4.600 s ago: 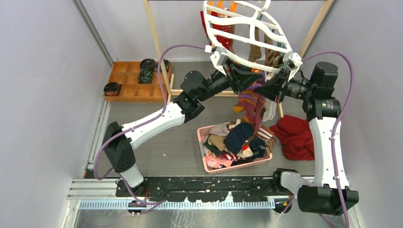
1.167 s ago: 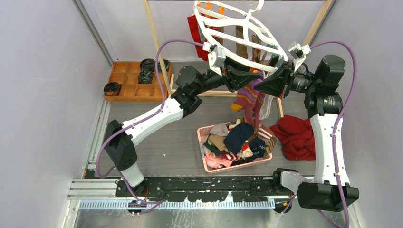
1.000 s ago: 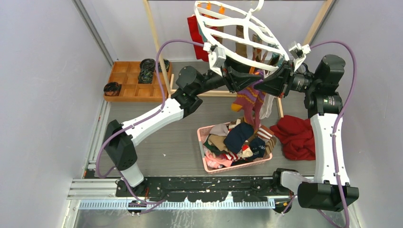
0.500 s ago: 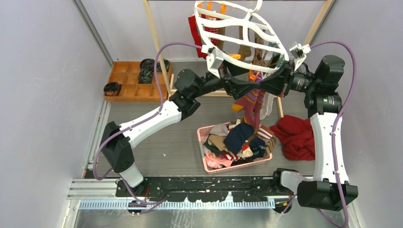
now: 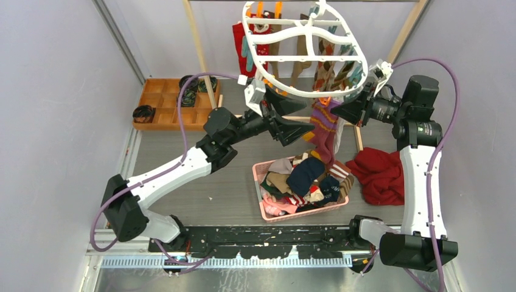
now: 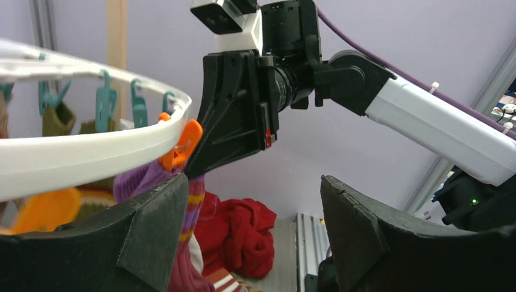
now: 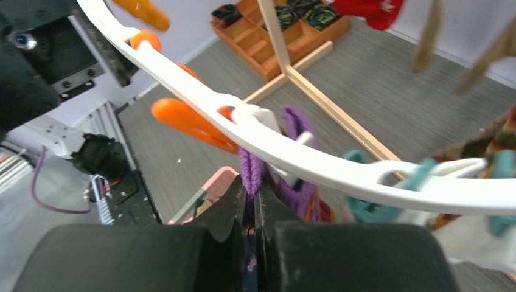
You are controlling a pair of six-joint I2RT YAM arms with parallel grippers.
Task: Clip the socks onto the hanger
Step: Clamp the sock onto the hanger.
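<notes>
Hanging above the far middle of the table [image 5: 159, 146], the hanger [image 5: 292, 59] is a white oval ring with crossbars inside and teal pegs [image 6: 106, 100] along its rim. It sits beside the post of a wooden rack [image 5: 198, 48]. Under its far side dangle a red sock [image 5: 243, 45] with a white pattern and several brown argyle socks [image 5: 325, 68].

From the near rim a purple striped sock [image 5: 325, 125] drops toward the table. Its cuff is up against the rim, just beside an orange peg [image 6: 182, 143]. Whether that peg bites the cuff cannot be told.

The right hand [image 7: 251, 204] reaches in from the right, its jaws pressed together on the purple cuff just under the rim. The left hand [image 6: 252, 182] sits just left of that sock and below the near rim. Its jaws are spread wide and it holds nothing.

Near of the hanger, a pink basket [image 5: 258, 182] stands on the table, heaped with loose socks [image 5: 307, 176] in navy, tan, white and stripes. The toe of the purple sock hangs down to the top of this heap. A crumpled red cloth [image 5: 380, 173] lies just right of the basket.

At the far left a wooden tray [image 5: 159, 118] is divided into square compartments. Black coiled rolls [image 5: 187, 96] fill its far right compartments, and one more sits at its left edge.
</notes>
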